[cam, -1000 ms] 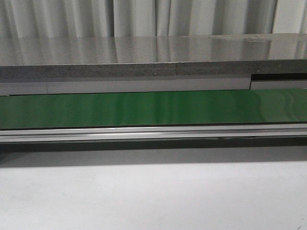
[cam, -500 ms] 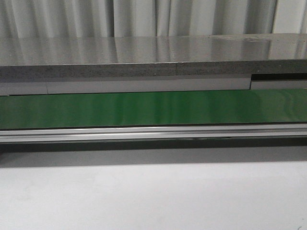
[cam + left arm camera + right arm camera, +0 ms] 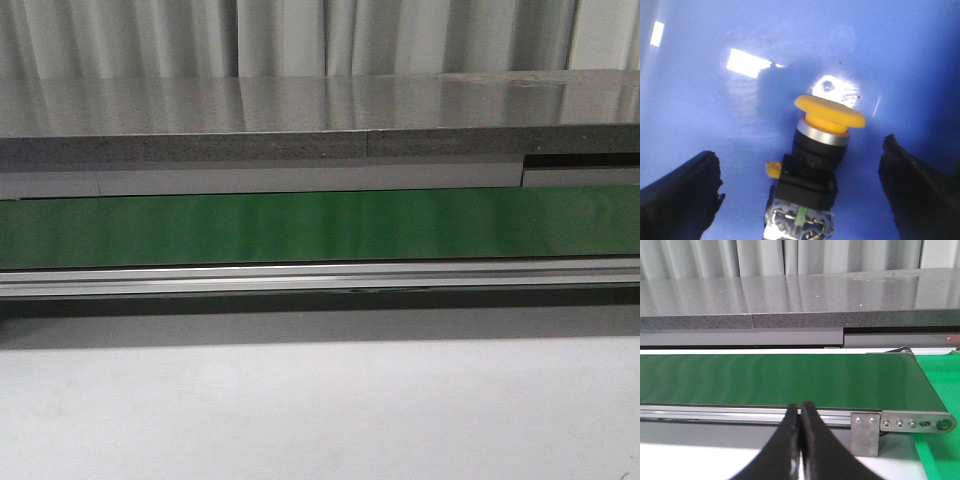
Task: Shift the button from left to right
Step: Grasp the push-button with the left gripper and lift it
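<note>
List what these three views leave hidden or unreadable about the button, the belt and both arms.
- Front view: neither arm nor the button shows; the green belt runs off both side edges.
- Left wrist view: the button lies on a blue surface between the open left gripper; its terminal end is cut off by the frame edge, and where this surface sits is unknown.
- Right wrist view: the right gripper is shut and empty; the belt's left end is cut off.

The front view looks forward and level across the pale worktop (image 3: 320, 410) at the green belt (image 3: 320, 228) and grey ledge (image 3: 300, 120). The right wrist view sits low behind its end effector (image 3: 800, 440), facing the same belt (image 3: 780, 380) and ledge. The left wrist view looks closely down past its end effector (image 3: 800, 190) onto a blue surface (image 3: 715, 110).
</note>
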Robot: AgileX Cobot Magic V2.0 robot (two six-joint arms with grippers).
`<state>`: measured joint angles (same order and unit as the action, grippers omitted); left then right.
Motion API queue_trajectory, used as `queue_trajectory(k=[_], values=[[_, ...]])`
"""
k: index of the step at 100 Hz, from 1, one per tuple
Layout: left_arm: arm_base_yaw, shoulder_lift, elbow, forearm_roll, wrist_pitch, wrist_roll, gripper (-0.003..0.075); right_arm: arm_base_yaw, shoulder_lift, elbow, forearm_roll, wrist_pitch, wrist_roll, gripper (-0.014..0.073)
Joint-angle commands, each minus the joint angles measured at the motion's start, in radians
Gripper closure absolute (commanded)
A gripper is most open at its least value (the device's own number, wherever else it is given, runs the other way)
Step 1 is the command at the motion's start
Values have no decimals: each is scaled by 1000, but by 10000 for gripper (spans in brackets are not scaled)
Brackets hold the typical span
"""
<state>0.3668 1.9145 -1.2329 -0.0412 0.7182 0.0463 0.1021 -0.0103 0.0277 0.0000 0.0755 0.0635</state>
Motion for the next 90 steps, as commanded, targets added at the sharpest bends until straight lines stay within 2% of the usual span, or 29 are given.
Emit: queue_trajectory(k=[1, 16, 23, 30, 42, 53, 90], values=[[4, -24, -30, -11, -23, 0, 105, -1, -19, -17, -10, -87, -2, 662], [15, 2, -30, -11, -23, 0, 114, -1, -19, -17, -10, -87, -2, 662], [18, 11, -30, -11, -23, 0, 172, -1, -19, -17, -10, -87, -2, 662], [18, 16, -30, -11, -23, 0, 282, -1, -19, -17, -10, -87, -2, 662], [18, 16, -30, -11, -23, 0, 547, -1, -19, -17, -10, -87, -2, 662], [18, 16, -30, -11, -23, 0, 736, -1, -19, -17, -10, -87, -2, 662], [18, -55, -84, -11, 31, 0, 741, -1, -19, -17, -10, -87, -2, 662]])
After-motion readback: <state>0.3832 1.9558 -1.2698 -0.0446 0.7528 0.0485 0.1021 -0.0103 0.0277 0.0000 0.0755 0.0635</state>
